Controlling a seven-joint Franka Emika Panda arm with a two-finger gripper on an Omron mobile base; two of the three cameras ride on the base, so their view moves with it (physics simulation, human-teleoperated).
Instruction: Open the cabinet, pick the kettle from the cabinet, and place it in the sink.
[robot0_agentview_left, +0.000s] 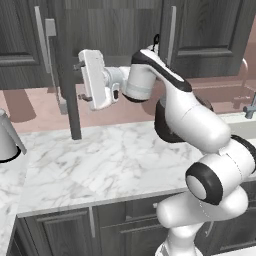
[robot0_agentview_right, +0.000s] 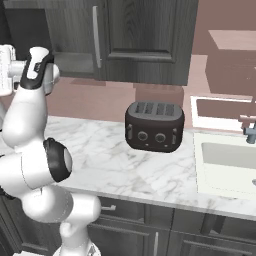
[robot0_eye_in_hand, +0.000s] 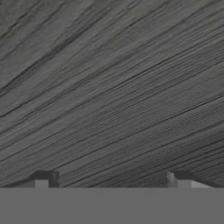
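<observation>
Close up, the pincer (robot0_agentview_left: 80, 82) stood wide open with nothing between its fingers, pointing left in the left base view at the edge of an opened cabinet door (robot0_agentview_left: 67, 75). That door stood swung out edge-on over the worktop (robot0_agentview_left: 100, 160), a tall dark slab running top to bottom, with its silver bar handle (robot0_agentview_left: 51, 50) upright just beyond the fingertips. So the long axis of both door and handle was vertical, and the door lay directly ahead of the pincer, very near or touching; which one, the pictures did not settle. From the hand camera, dark wood grain (robot0_eye_in_hand: 112, 87) ran slantwise right across the view, with the two fingertips (robot0_eye_in_hand: 43, 178) set far apart against it.

The kettle could not be made out: part of the cabinet's inside lay behind the arm. A small black loop above the arm near a closed door might have been its handle, though that was too slight to tell. A conical silver vessel (robot0_agentview_left: 7, 137) was cut off at the left edge. The sink (robot0_agentview_right: 225, 165) lay well off to the right, past the toaster (robot0_agentview_right: 154, 126).
</observation>
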